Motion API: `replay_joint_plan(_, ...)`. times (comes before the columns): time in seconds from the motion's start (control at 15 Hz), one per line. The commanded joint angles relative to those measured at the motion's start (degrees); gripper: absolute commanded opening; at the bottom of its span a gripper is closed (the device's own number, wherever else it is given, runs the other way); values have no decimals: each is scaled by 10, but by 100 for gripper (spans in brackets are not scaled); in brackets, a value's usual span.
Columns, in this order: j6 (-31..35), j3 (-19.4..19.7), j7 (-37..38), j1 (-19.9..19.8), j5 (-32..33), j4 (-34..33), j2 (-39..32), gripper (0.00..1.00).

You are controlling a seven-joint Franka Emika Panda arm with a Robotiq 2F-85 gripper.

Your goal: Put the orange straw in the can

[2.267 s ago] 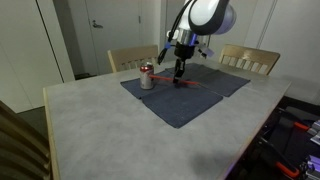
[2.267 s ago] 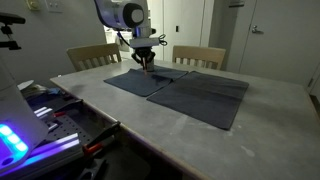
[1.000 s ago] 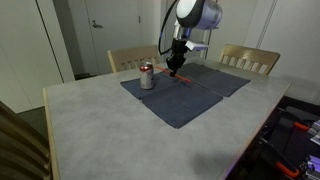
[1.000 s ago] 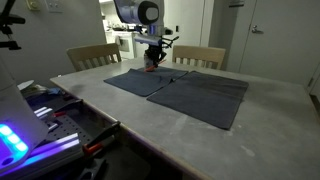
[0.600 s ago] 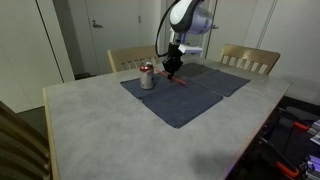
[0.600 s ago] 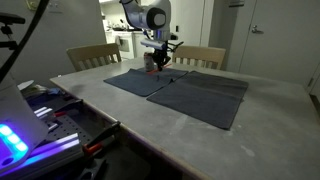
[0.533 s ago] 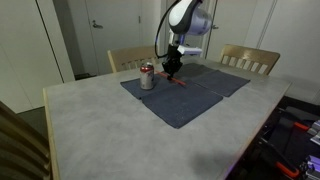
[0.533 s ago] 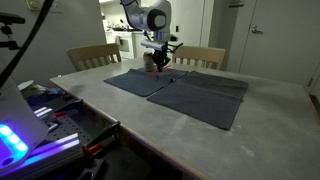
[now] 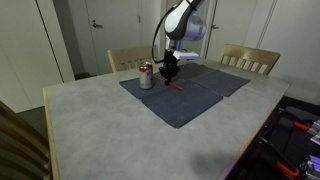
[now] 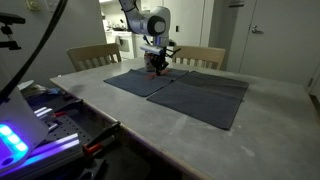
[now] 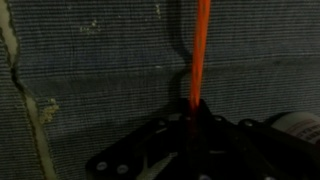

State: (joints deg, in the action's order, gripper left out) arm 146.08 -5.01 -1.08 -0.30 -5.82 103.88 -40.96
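The can (image 9: 146, 76), silver with a red band, stands upright on the near left part of the dark cloth (image 9: 182, 102). My gripper (image 9: 169, 72) is just to the right of the can, low over the cloth, shut on the orange straw (image 9: 176, 86). The straw slants from the jaws down onto the cloth. In the wrist view the straw (image 11: 199, 50) runs from the top edge into my jaws (image 11: 195, 116), and the can's top (image 11: 297, 124) shows at the lower right. In an exterior view my gripper (image 10: 155, 67) hides part of the can.
Two dark grey cloths (image 10: 190, 95) lie on the pale table (image 9: 100, 130). Two wooden chairs (image 9: 130, 58) (image 9: 250, 58) stand behind the far edge. Equipment with a blue light (image 10: 15, 140) sits beside the table.
My gripper has moved with the straw across the cloth towards the can and lowered. The can has not moved.
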Motion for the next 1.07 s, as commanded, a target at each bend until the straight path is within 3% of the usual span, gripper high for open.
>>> replay_joint_plan(0.0, 17, 2, 1, 3, -4, -29, -30, 2)
replay_joint_plan(0.67, 2, 6, 6, 12, 5, -40, -35, 2)
replay_joint_plan(0.73, 1, 7, 6, 13, 6, -39, -35, 34)
replay_joint_plan(0.87, 0, 8, 10, 15, 6, -34, -29, 39)
replay_joint_plan(1.0, -6, 14, 26, 27, 10, -24, -15, 55)
